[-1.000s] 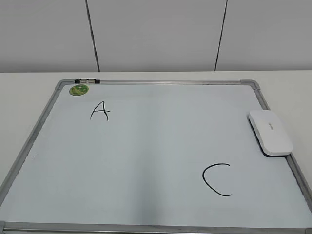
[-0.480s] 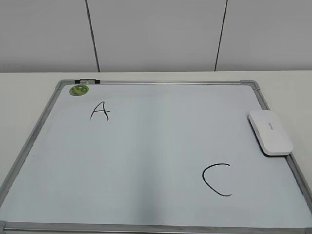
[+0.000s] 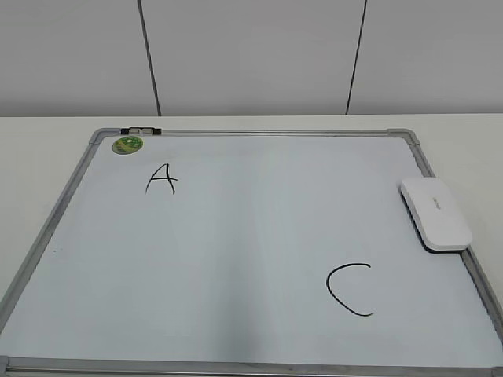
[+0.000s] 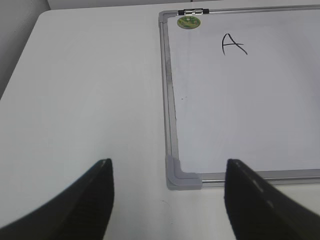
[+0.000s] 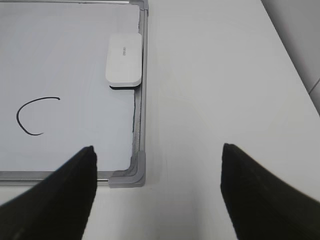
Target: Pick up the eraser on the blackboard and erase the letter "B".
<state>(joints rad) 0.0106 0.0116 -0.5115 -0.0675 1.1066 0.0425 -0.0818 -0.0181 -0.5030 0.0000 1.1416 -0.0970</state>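
Observation:
The blackboard (image 3: 236, 243) is a white board with a silver frame, lying flat on the table. The white eraser (image 3: 435, 213) lies on its right edge, also in the right wrist view (image 5: 124, 60). A black "A" (image 3: 161, 179) and a black "C" (image 3: 349, 288) are on the board. No letter "B" shows in any view. My left gripper (image 4: 167, 192) is open and empty over the board's near left corner (image 4: 182, 177). My right gripper (image 5: 157, 182) is open and empty over the near right corner (image 5: 127, 175). Neither gripper shows in the exterior view.
A small green round magnet (image 3: 127, 144) sits at the board's far left corner, next to a metal clip (image 3: 140, 130). White table (image 4: 90, 100) surrounds the board on both sides. A panelled wall (image 3: 251, 55) stands behind.

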